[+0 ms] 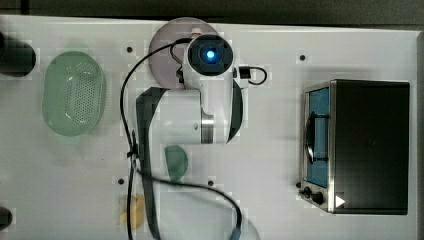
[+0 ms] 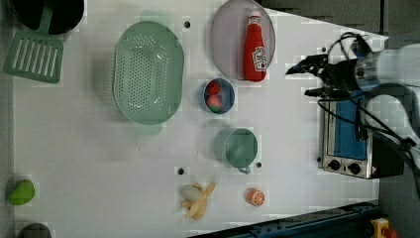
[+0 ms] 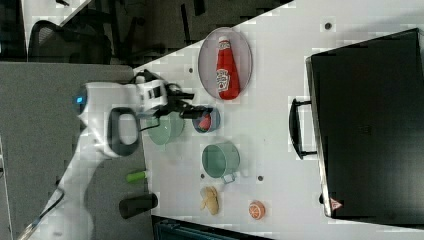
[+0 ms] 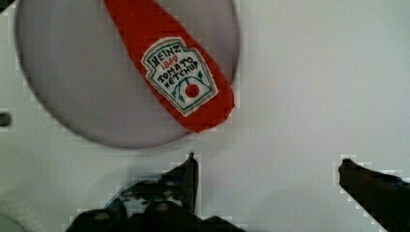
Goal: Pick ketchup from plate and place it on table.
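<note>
The top view looks straight down on the bench (image 1: 280, 165). The left and right views look from opposite sides; both see the plate (image 2: 225, 44).

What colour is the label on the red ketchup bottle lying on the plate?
White with a green outline and lettering, on the red ketchup bottle; the wrist view shows it best.
</note>
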### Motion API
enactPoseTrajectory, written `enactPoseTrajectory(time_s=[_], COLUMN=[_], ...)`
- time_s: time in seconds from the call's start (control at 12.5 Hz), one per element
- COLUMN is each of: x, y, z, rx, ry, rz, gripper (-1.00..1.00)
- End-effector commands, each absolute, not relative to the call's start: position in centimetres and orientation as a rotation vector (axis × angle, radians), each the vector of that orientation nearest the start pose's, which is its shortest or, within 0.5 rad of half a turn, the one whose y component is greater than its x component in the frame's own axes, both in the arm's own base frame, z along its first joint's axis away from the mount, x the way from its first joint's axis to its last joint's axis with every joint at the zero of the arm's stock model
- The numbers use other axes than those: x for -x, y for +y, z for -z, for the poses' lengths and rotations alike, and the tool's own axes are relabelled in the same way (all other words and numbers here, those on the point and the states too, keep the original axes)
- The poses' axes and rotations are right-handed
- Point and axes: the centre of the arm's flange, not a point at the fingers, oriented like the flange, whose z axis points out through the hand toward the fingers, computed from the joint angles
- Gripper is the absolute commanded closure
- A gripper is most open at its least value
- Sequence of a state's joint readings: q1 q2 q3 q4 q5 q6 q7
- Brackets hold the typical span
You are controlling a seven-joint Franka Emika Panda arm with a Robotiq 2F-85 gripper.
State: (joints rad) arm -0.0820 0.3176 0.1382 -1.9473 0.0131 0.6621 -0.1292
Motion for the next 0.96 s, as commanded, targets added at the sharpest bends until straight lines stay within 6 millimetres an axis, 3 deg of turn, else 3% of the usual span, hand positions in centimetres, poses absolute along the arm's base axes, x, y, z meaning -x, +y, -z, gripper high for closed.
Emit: enactPoseTrajectory(time_s=[0.08,0.32,0.48,0.96], x=[-62.4,-64.7,-66.3,-69.3], y=[4.1,4.3,4.5,5.6], z=[-29.5,-26.3,-24.7,-19.5], rx=[3.034,3.058,3.054,3.073], ry=[0.521,0.183,0.049,-0.082], rz=[-0.016,-0.016,-0.008,-0.012], gripper=[-1.0,-1.0,-1.0,-1.0])
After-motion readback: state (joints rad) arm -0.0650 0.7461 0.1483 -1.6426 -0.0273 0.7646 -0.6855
